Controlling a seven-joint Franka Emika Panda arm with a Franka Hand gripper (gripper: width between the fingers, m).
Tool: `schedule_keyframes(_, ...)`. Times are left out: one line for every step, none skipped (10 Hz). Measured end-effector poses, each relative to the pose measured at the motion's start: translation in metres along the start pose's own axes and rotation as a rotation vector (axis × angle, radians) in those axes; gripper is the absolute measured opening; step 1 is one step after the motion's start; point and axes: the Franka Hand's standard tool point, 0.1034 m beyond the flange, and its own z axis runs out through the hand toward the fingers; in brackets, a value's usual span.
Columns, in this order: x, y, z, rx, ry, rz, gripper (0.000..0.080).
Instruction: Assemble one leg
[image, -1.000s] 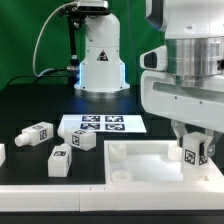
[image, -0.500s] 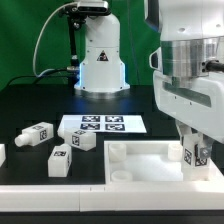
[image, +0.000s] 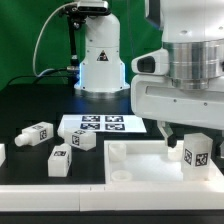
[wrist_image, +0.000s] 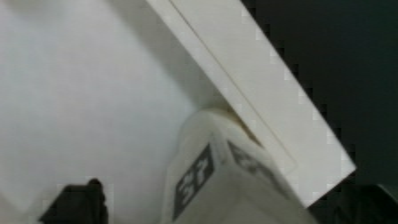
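The jaws are open. The gripper (image: 196, 140) hangs over the white panel (image: 135, 160), directly above an upright leg (image: 198, 153) standing at that panel's corner on the exterior view's right. Three more legs lie beside the panel on the black surface (image: 30, 105).

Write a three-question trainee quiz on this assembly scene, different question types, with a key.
1. True or false: the leg under the gripper stands upright at the corner of the white panel on the exterior view's right.
2. How many loose legs lie on the black table toward the exterior view's left of the panel, not counting anything cut off at the frame edge? A) one B) three C) five
3. Fill in: the flat board with four tags behind the panel is the ______ board.

Key: 1 true; 2 B, namely one leg, a second and a third; 3 marker.
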Motion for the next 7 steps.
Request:
schedule_keyframes(0.001, 0.001, 0.000, 0.000, 0.000, -0.071, 0.0649)
schedule_keyframes(0.001, 0.001, 0.000, 0.000, 0.000, -0.130, 0.0649)
schedule_keyframes(0.001, 0.002, 0.000, -0.001, 0.000, -0.196, 0.0649)
schedule_keyframes(0.002, 0.001, 0.000, -0.008, 0.011, -0.345, 0.0649)
schedule_keyframes(0.002, -0.005, -0.001, -0.016, 0.041, -0.525, 0.0649)
schedule_keyframes(0.001, -0.012, -0.002, -0.008, 0.074, -0.577, 0.0649)
schedule_keyframes(0.001, -0.012, -0.001, -0.007, 0.076, -0.564, 0.0649)
